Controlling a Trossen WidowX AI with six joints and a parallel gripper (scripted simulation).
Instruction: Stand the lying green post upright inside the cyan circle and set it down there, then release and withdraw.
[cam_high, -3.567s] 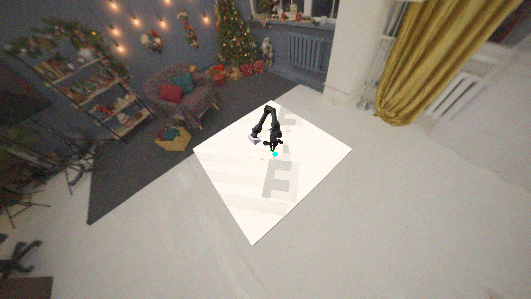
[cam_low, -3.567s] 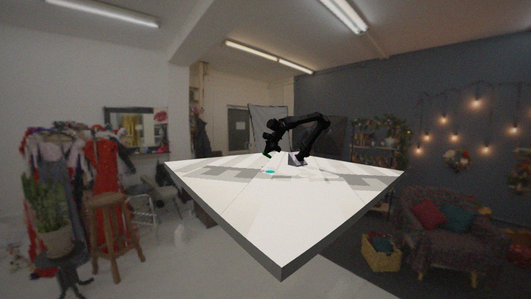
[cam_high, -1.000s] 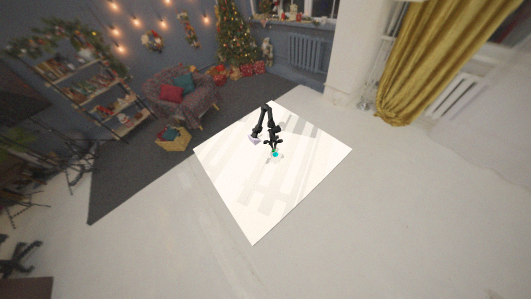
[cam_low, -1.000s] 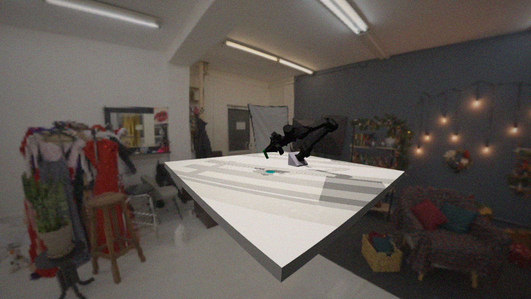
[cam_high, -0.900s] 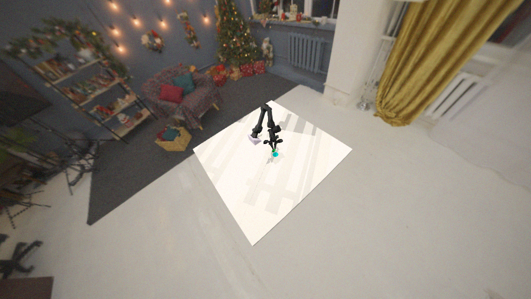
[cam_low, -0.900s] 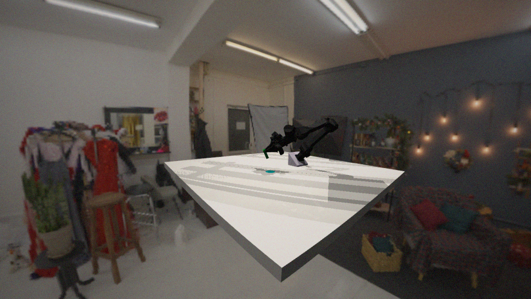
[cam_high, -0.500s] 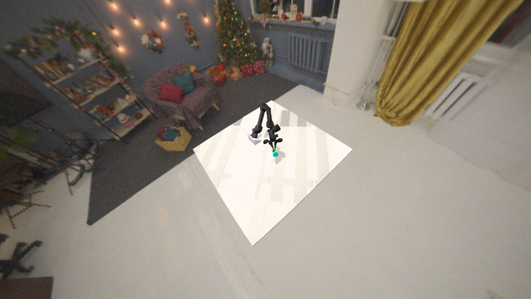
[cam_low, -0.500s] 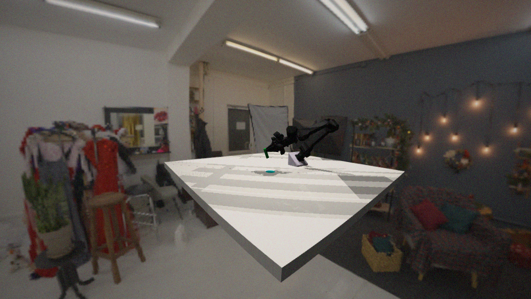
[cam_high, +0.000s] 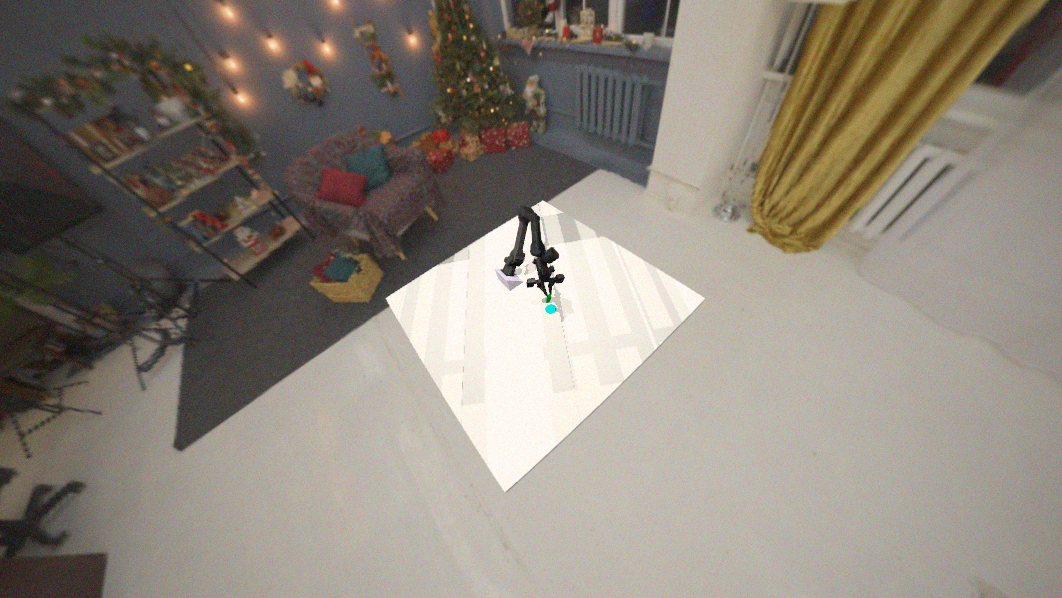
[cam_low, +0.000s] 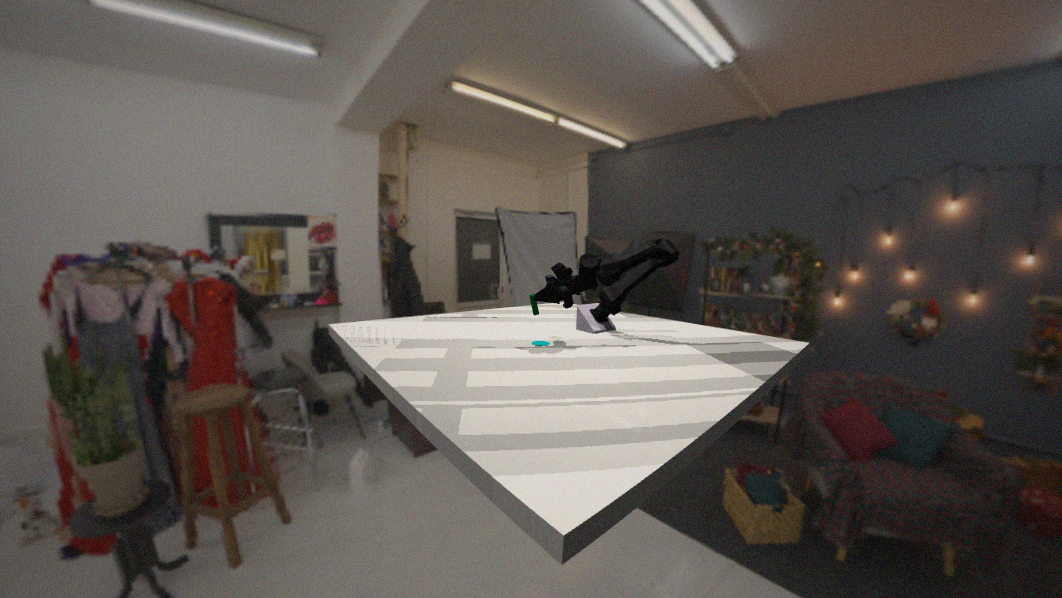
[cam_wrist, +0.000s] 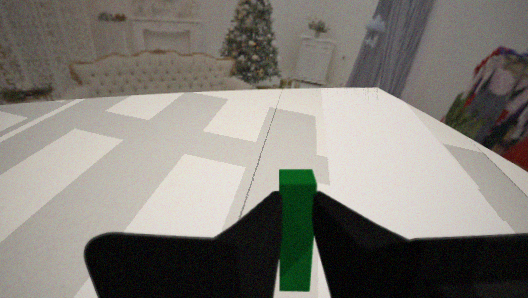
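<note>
The green post (cam_high: 548, 298) (cam_low: 534, 304) (cam_wrist: 297, 230) is held near upright, with a slight lean in the exterior view, and hangs in the air above the table. My gripper (cam_low: 536, 297) (cam_wrist: 296, 200) is shut on it, one dark finger on each side. The cyan circle (cam_high: 550, 309) (cam_low: 540, 343) lies flat on the table, below the post in the exterior view. The circle does not show in the wrist view.
The white table (cam_high: 505, 445) (cam_low: 564, 490) carries bands of light and shadow. The arm's pale lilac base block (cam_high: 509, 279) (cam_low: 593, 319) stands behind the gripper. The table's edges and corners show in the top and exterior views.
</note>
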